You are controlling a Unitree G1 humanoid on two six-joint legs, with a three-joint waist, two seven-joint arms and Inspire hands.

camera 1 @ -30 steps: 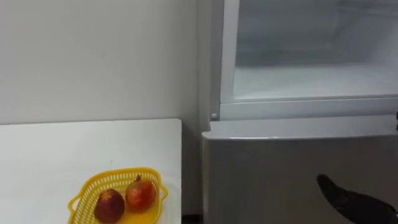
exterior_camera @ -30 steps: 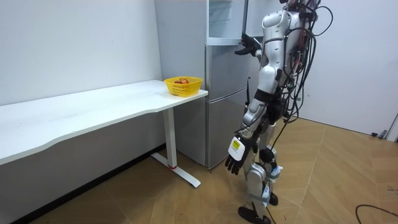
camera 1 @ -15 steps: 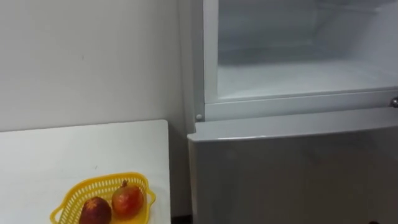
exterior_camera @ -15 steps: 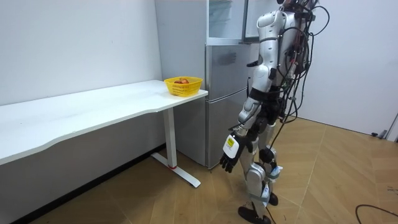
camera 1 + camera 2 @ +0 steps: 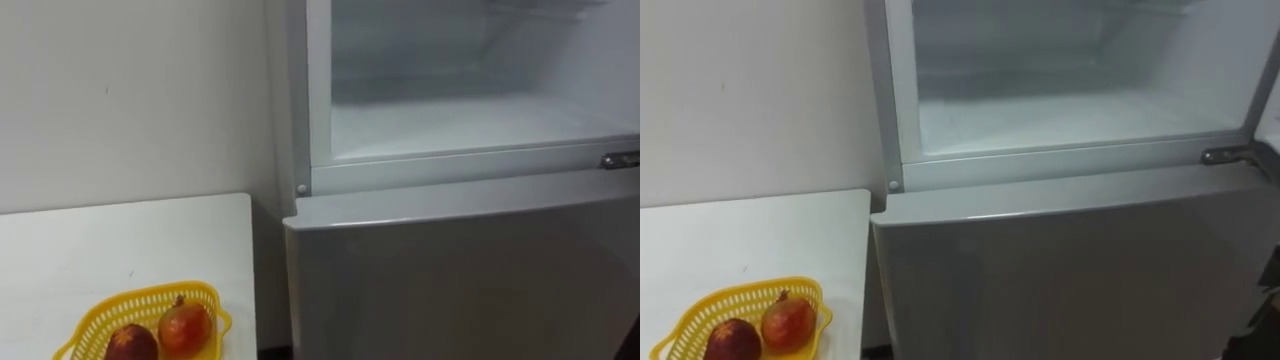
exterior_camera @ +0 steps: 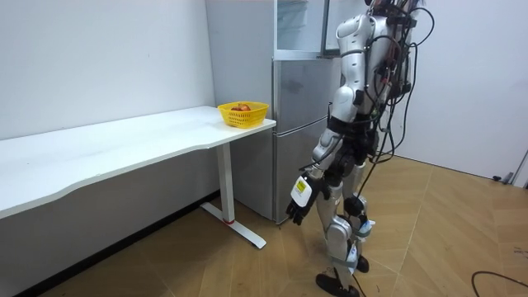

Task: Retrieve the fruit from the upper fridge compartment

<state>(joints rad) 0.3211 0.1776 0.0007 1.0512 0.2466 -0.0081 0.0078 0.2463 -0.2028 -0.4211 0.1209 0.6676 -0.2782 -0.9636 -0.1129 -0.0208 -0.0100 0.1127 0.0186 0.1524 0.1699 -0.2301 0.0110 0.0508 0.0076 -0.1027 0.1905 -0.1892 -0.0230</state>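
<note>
The fridge's upper compartment [image 5: 470,120] stands open, and its white shelf [image 5: 1070,115] is bare. Below it the grey lower door [image 5: 460,280] is shut. I stand right in front of the fridge [image 6: 301,124]. My left hand [image 6: 299,205] hangs by my thigh with relaxed fingers and holds nothing. A dark bit of my right hand [image 5: 1270,312] shows at the lower right edge of the right eye view. On the white table [image 5: 120,250], left of the fridge, a yellow basket [image 5: 95,315] holds two red fruits [image 5: 184,326].
The table [image 6: 124,140] runs along the wall to the fridge's side, with the basket [image 6: 242,113] at the end near the fridge. The upper door [image 6: 325,25] is swung open beside my head. Wooden floor [image 6: 445,239] lies free behind me.
My right hand has dropped from the fridge front and out of the left eye view. The eye views have shifted, so the fridge and basket sit further left. My left hand swung slightly forward.
</note>
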